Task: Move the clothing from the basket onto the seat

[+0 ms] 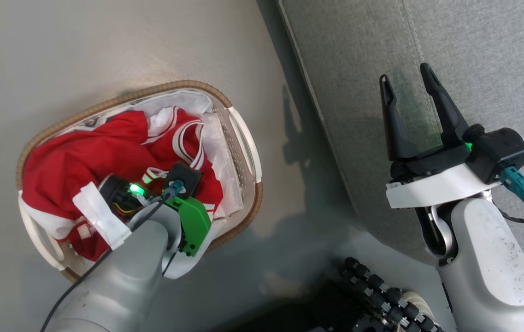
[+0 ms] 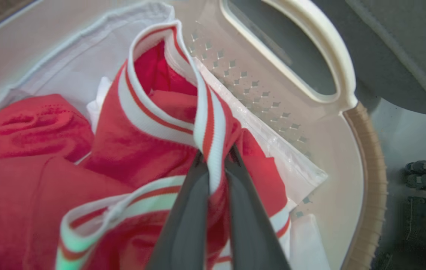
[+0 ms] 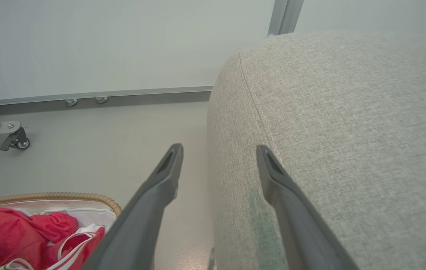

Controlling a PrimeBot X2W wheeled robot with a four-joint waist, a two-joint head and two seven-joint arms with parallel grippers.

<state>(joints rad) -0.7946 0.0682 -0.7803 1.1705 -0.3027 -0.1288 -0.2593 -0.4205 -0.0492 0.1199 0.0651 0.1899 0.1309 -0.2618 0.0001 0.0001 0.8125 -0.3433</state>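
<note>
The grey seat (image 1: 473, 69) is filling the right side of the head view. The basket (image 1: 246, 138) is sitting on the floor (image 1: 105, 46) just beside it, holding the red clothing (image 1: 73, 161) in a heap (white liner (image 1: 188, 99) showing beneath). The left pincer (image 2: 214, 159) is reaching into the basket and pinching a striped trim band of the clothing. The right pincer (image 1: 404, 76) is hovering over the seat's edge, fingers spread apart.

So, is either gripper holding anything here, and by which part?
The left gripper pinches the clothing by its striped trim. The right gripper is open and empty.
</note>
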